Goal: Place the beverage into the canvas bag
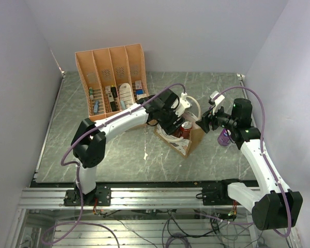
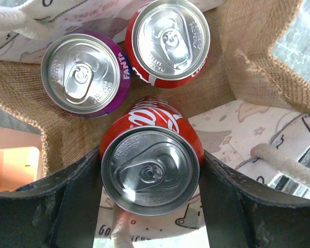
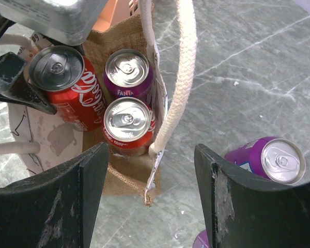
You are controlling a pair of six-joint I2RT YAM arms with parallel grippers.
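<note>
At the far left stands the orange organiser tray (image 1: 111, 77), apart from the work; next comes the left gripper (image 2: 151, 199), its jaws closed on either side of a red Coca-Cola can (image 2: 150, 175), which hangs in the mouth of the canvas bag (image 1: 192, 144), slightly tilted in the right wrist view; the step in hand looks like the lowering-in, with release not yet made. Two cans already stand on the bag's floor: a purple Fanta can (image 2: 82, 75) and a second red can (image 2: 168, 39), side by side and touching; the held can sits just beside them. The next move, I judge, calls for setting the can down on the free floor, then opening the jaws and lifting straight up, clear of the cream handle (image 3: 183, 77). The right gripper (image 3: 151, 175) hovers at the bag's right edge, jaws wide and holding nothing; further right a purple can (image 3: 274, 163) stands on the table (image 3: 258, 67). Readable: white "Coca-Cola" script on the held can; "FANTA" on the purple one in the bag; the lids' embossing is too small to tell.
</note>
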